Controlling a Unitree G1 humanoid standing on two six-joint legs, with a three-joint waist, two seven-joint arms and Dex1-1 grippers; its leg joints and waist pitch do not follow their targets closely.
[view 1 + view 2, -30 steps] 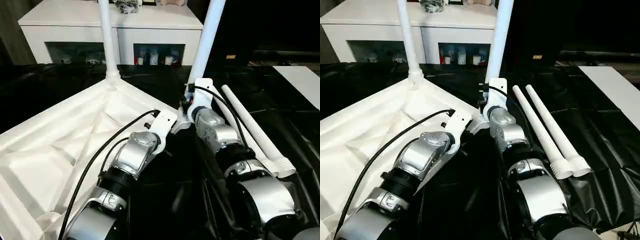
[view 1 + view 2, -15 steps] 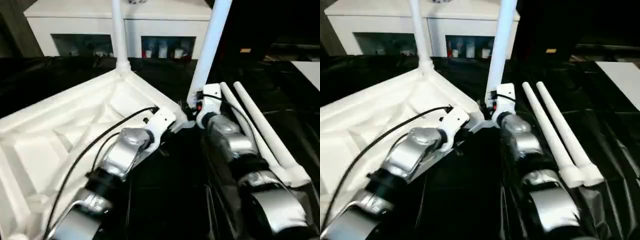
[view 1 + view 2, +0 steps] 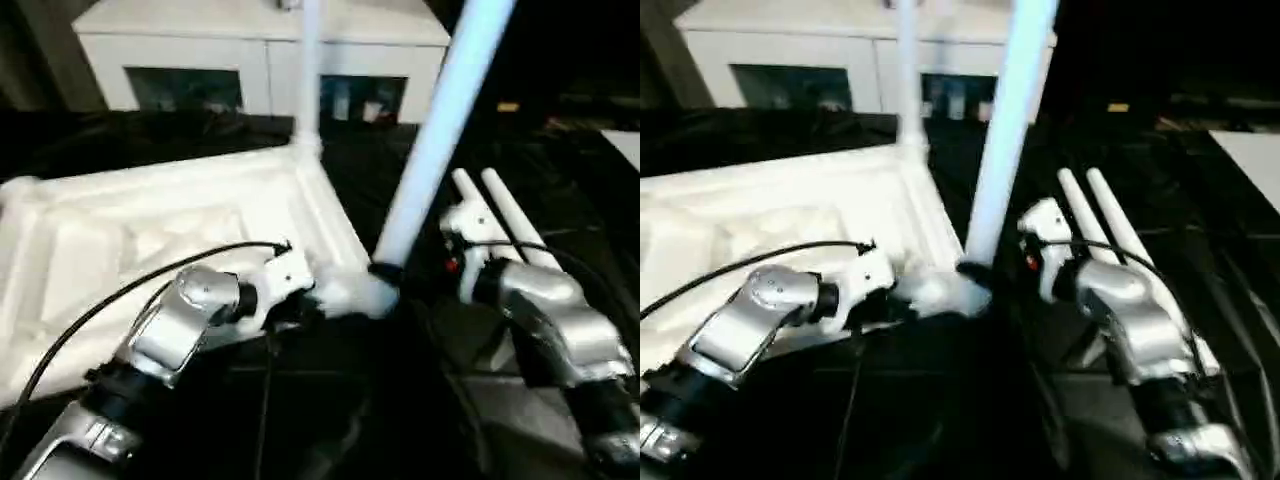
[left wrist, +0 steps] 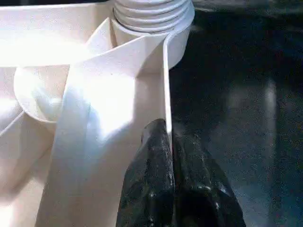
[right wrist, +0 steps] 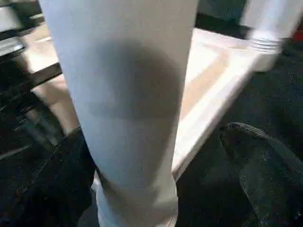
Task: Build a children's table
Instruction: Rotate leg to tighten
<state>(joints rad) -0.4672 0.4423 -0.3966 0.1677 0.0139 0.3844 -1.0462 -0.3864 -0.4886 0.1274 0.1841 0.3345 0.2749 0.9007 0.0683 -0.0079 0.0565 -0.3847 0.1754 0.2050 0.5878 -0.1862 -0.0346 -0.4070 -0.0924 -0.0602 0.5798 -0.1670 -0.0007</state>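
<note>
Left eye view: the white tabletop [image 3: 150,235] is laid ribbed side up on the black-draped bench [image 3: 560,150]. 2 legs stand in its corner sockets, a far leg [image 3: 308,70] and a near leg [image 3: 440,140]; 2 spare legs [image 3: 495,215] lie beside the right arm.

Left wrist view: the left gripper [image 4: 169,142] is closed, fingers pinched on the tabletop's thin edge wall.

Right wrist view: the right gripper [image 5: 161,156] is spread open, its fingers [image 5: 260,161] either side of the near leg without clamping it.
</note>
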